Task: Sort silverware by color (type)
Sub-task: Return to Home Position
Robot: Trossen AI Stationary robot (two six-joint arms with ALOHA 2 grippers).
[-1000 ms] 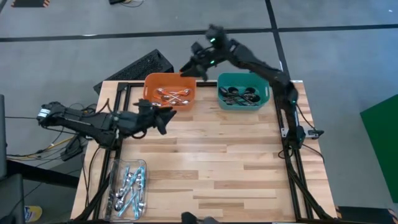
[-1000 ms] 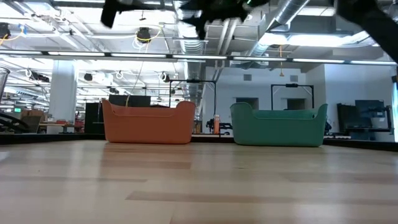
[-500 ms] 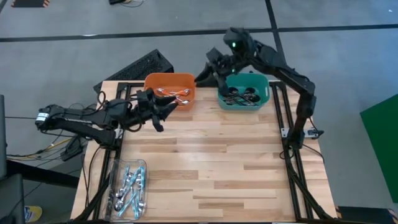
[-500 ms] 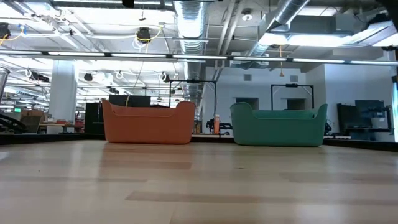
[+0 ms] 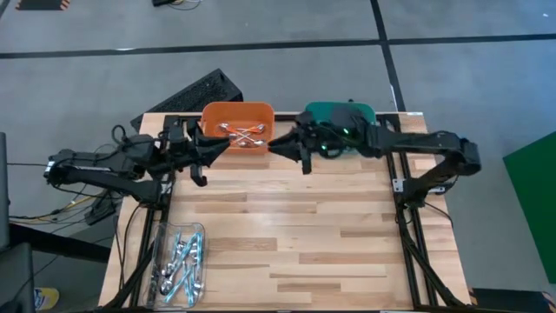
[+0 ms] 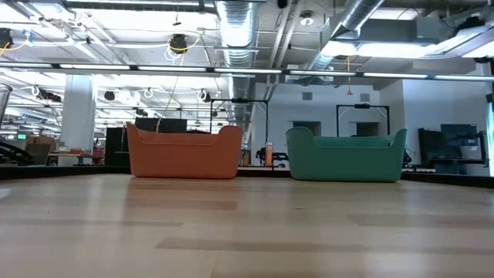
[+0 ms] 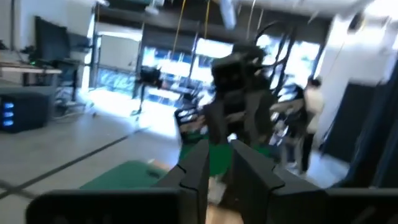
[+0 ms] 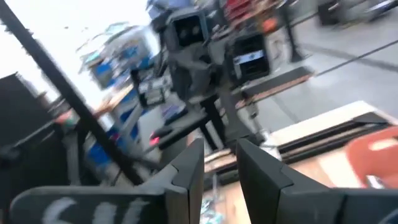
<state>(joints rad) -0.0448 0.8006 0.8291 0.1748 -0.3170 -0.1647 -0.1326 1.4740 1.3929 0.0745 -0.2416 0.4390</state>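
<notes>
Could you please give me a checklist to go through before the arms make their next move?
1. No spoon lies loose on the table: ok.
2. The orange bin holds orange-handled spoons: ok.
3. The clear bin holds light-blue spoons: ok.
4. What the teal bin holds: cannot tell; the right arm covers it from above, and its wall hides the inside in the low view.
5. The left gripper and the right gripper carry no spoon: ok.
6. The two grippers are apart from each other in the high view: ok.
</notes>
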